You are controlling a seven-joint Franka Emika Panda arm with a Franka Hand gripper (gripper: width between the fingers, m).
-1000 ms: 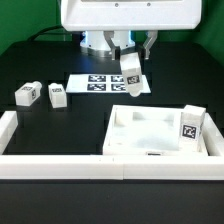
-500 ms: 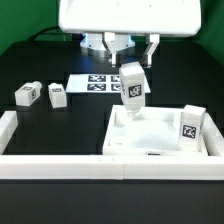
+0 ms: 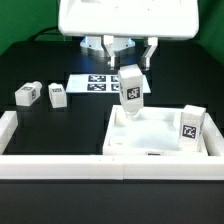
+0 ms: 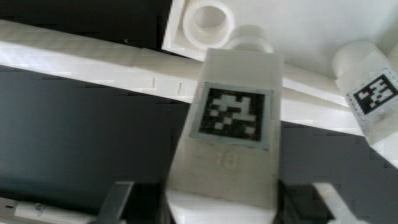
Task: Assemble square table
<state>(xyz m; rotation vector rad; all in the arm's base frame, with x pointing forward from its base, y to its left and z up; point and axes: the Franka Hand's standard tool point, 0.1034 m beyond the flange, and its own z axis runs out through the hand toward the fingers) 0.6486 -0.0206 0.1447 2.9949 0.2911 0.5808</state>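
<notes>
While fingers point(image 4: 121, 204) grip leg point(image 3: 131, 84), it overhangs tabletop rim point(image 3: 160, 110).

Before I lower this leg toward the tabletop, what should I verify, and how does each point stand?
1. Gripper closed on the held leg: ok.
2. Held leg close to upright in the exterior view: ok.
3. Corner hole of the tabletop empty: ok.
4. Leg's tip centred over that hole: cannot tell.
5. Standing leg on the tabletop apart from the held leg: ok.
6. Loose legs lying well off the path: ok.
</notes>
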